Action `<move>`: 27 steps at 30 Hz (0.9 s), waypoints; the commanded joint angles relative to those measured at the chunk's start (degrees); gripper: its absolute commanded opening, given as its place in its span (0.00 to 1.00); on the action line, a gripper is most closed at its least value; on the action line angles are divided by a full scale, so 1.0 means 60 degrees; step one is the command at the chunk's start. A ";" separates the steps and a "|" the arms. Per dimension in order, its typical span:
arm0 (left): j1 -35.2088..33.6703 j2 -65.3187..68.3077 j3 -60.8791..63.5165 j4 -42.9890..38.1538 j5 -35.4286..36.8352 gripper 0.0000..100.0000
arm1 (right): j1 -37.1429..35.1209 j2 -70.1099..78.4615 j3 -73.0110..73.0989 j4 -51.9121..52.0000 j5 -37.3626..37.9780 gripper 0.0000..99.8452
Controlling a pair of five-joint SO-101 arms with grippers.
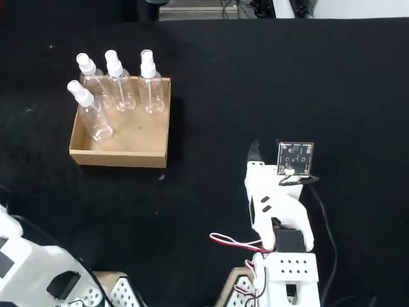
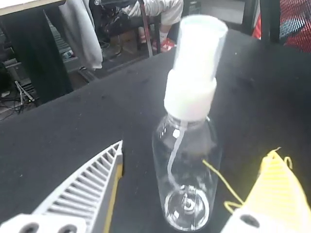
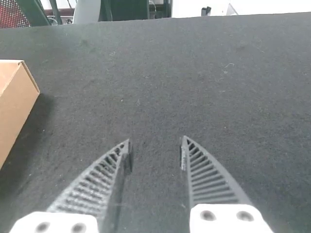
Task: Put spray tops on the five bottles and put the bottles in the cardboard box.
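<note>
Late stage of the task, as judged from the layout: four of five bottles (image 1: 151,93) already fitted with white spray tops (image 1: 147,62) and standing upright inside the cardboard box (image 1: 120,157). Three of them in a row along the far wall, the fourth just in front of that row beside the left wall, with the near and right parts of the box floor bare. Fifth bottle (image 2: 187,174) upright on the black table (image 2: 73,131), outside the box, with its own white spray top (image 2: 194,73) seated on the neck and the dip tube (image 2: 174,150) visible through the clear wall; tightness of that top impossible to tell. Left gripper (image 2: 197,148) spread wide around this bottle, one finger on each side, a gap showing between each finger and the plastic. Right gripper (image 1: 254,153) low over bare table, well apart from the box and to its right, fingers apart and holding nothing; a corner of the box at the edge of the right wrist view. Capping apparently complete on all five. Remaining, by this reading: closing on the fifth bottle, carrying it across and setting it upright in the free part of the box without knocking the four already there.
</note>
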 commanded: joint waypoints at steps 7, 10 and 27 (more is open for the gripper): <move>0.0462 0.0718 -0.1531 -0.0190 0.0527 0.41 | -0.0117 -0.0212 -0.0007 0.0029 0.0029 0.14; 0.0447 0.1407 -0.2117 -0.0190 0.0513 0.41 | -0.0117 -0.0212 -0.0007 0.0029 0.0029 0.14; 0.0447 0.3326 -0.3934 -0.0205 0.0469 0.30 | -0.0117 -0.0212 -0.0007 0.0029 0.0029 0.14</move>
